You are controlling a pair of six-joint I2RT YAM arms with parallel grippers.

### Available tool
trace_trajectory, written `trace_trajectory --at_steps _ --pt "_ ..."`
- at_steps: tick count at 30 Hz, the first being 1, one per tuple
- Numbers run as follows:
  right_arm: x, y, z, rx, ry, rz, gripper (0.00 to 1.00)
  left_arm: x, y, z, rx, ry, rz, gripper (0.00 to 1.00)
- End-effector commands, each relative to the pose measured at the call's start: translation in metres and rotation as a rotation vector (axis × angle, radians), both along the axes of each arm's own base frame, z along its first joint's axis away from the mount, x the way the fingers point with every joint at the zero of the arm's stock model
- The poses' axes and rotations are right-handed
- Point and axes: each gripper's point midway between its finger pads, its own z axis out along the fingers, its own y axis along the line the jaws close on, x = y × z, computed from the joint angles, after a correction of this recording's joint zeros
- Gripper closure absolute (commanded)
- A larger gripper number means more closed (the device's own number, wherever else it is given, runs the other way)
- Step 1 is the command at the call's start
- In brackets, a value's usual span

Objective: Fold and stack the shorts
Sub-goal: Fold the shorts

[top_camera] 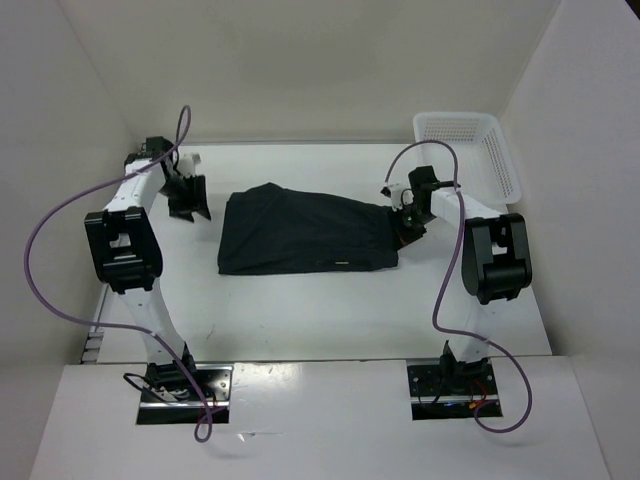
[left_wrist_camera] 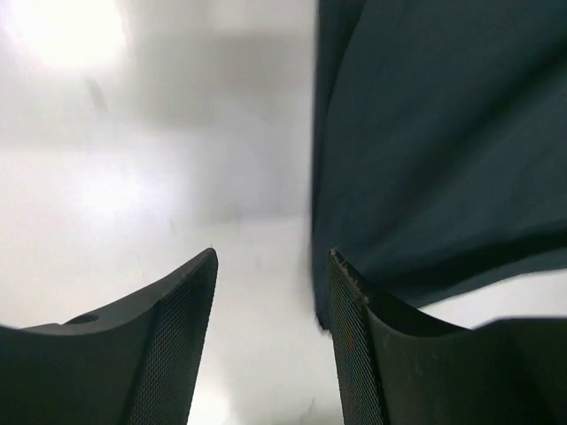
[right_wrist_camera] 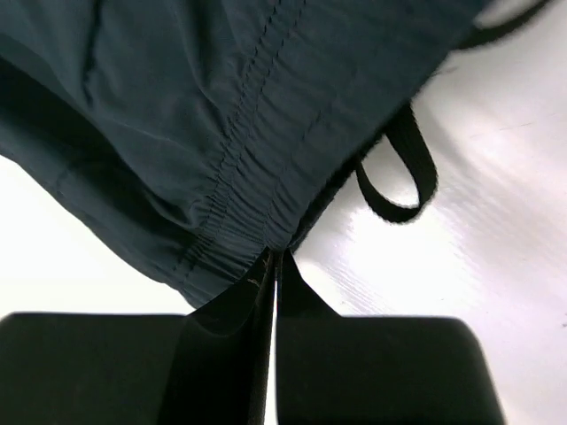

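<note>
Dark navy shorts (top_camera: pixel 300 232) lie flat across the middle of the white table. My right gripper (top_camera: pixel 407 222) is shut on the elastic waistband (right_wrist_camera: pixel 239 208) at the shorts' right end; a black drawstring loop (right_wrist_camera: pixel 399 181) hangs beside it. My left gripper (top_camera: pixel 188 197) is open and empty, just left of the shorts' left edge (left_wrist_camera: pixel 425 150), with bare table between its fingers (left_wrist_camera: pixel 182 336).
A white mesh basket (top_camera: pixel 470 150) stands at the back right corner. White walls enclose the table on the left, back and right. Purple cables loop from both arms.
</note>
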Motion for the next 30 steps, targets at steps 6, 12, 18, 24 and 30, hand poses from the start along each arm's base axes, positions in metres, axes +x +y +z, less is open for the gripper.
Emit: trace_trajectory --at_steps 6,12,18,24,30 --pt "-0.004 -0.014 -0.004 -0.105 0.012 0.177 1.00 0.106 -0.076 0.028 -0.159 -0.291 -0.196 0.39" --pt "-0.014 -0.017 -0.005 -0.114 0.018 0.175 1.00 0.133 -0.093 0.004 -0.120 -0.303 -0.230 0.36" --pt "-0.022 -0.015 -0.005 -0.096 0.019 0.179 1.00 0.137 -0.099 -0.016 -0.060 -0.275 -0.238 0.35" --pt "-0.025 -0.015 -0.004 -0.096 0.019 0.179 1.00 0.143 -0.091 -0.016 0.014 -0.294 -0.220 0.35" --pt "-0.027 -0.017 -0.007 -0.100 0.021 0.198 1.00 0.153 -0.093 0.015 0.012 -0.379 -0.223 0.35"
